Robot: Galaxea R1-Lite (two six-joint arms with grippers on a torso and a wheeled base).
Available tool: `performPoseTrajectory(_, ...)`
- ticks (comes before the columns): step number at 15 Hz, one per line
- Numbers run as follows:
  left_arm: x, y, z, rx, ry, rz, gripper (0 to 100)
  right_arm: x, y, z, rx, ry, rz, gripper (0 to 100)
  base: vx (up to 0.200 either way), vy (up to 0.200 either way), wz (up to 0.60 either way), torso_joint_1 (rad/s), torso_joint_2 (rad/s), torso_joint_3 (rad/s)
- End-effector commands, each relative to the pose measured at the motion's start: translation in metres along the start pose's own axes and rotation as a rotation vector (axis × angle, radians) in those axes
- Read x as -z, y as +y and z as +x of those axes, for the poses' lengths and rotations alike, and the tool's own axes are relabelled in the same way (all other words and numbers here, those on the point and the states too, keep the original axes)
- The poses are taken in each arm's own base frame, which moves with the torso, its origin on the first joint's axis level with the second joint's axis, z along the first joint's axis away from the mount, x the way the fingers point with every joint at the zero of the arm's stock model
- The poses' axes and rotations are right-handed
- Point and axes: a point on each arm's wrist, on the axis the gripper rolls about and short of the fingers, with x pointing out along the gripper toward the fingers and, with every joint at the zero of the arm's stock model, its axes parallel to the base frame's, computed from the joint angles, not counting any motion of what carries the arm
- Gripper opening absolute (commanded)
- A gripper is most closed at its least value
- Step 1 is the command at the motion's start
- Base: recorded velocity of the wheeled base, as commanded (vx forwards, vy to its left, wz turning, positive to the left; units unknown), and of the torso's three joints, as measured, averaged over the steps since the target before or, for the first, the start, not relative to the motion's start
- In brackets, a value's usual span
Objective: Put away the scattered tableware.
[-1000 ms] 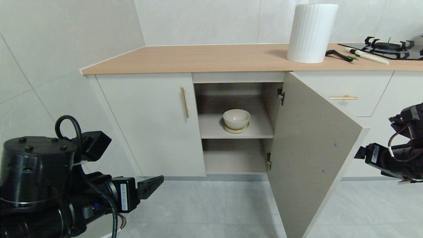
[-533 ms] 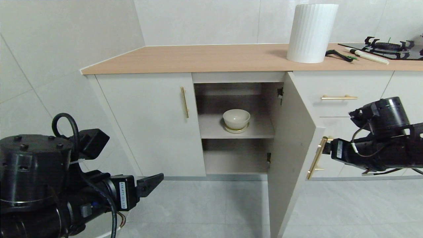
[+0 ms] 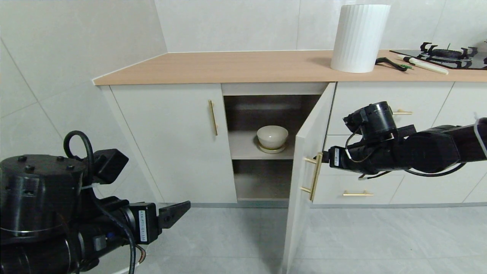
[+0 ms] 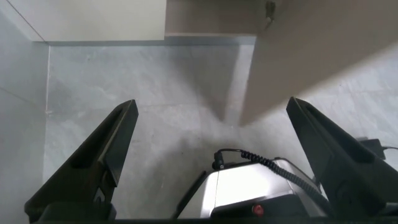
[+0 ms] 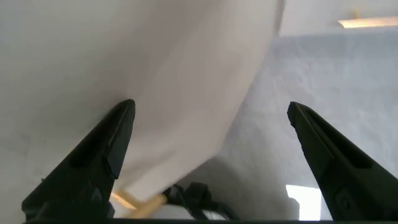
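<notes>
A pale bowl is sitting on a small plate on the upper shelf of a cabinet under the counter, close to the shelf's front edge. The cabinet door is standing partly open, its free edge pointing toward the near floor. The right claw is sitting at the door's outer face, just beside the gold handle, its fingers spread wide and gripping nothing. The left claw is hanging low at the near left above the floor, also spread and empty. The likeliest trouble is a spread finger snagging on the handle or sliding off it, which would jerk the door. The bowl looks clear of the door's sweep. Open room is lying to the left of the door, while on the right the drawer fronts are crowding the right arm.
</notes>
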Motion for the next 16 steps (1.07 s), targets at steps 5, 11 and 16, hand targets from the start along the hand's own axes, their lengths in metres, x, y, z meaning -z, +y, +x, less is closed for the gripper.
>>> performPoseTrajectory(5, 0.001, -0.001, 0.006, -0.009, 0.019, 0.006, 100, 0.019, 0.02, 0.028, -0.028, 0.065, -0.018, 100, 0.0, 0.0, 0.0, 0.0, 0.0, 0.0)
performPoseTrajectory(11, 0.002, -0.001, 0.007, -0.015, 0.021, 0.01, 100, 0.023, 0.034, 0.036, -0.073, 0.018, 0.027, 100, 0.0, 0.0, 0.0, 0.0, 0.0, 0.0)
performPoseTrajectory(16, 0.004, 0.0, 0.007, -0.018, 0.03, 0.025, 100, 0.025, 0.034, 0.038, -0.07, 0.023, 0.025, 100, 0.0, 0.0, 0.0, 0.0, 0.0, 0.0)
